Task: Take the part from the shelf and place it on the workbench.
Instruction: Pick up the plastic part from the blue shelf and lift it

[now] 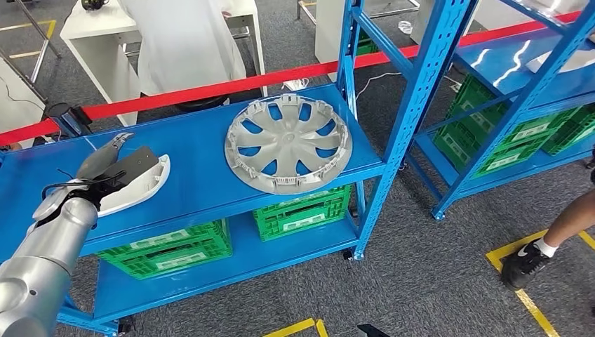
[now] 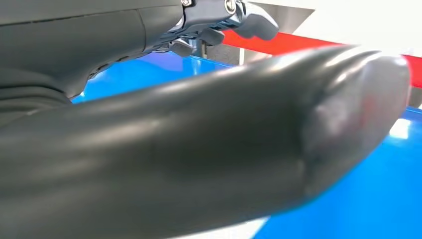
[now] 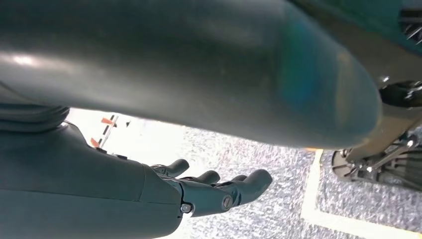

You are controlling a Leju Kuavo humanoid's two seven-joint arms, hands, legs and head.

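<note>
Left hand (image 1: 105, 165) fingers open above white part (image 1: 144, 184) on blue shelf (image 1: 203, 175); crate (image 1: 168, 247) labels unreadable; right hand (image 3: 214, 191) loosely spread.

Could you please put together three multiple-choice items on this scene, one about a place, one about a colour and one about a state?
1. Where does the silver wheel cover lie?
A. On the blue shelf
B. On the carpet
C. In a crate

2. What colour are the crates on the shelf's lower level?
A. Red
B. Green
C. White

3. What is the left hand doing?
A. Hanging beside the robot's body
B. Lifting the wheel cover
C. Resting at the white part on the shelf

Answers: 1 A, the cover lies flat on the blue surface. 2 B, they are green with pale labels. 3 C, its fingers lie over the white part without gripping it.
</note>
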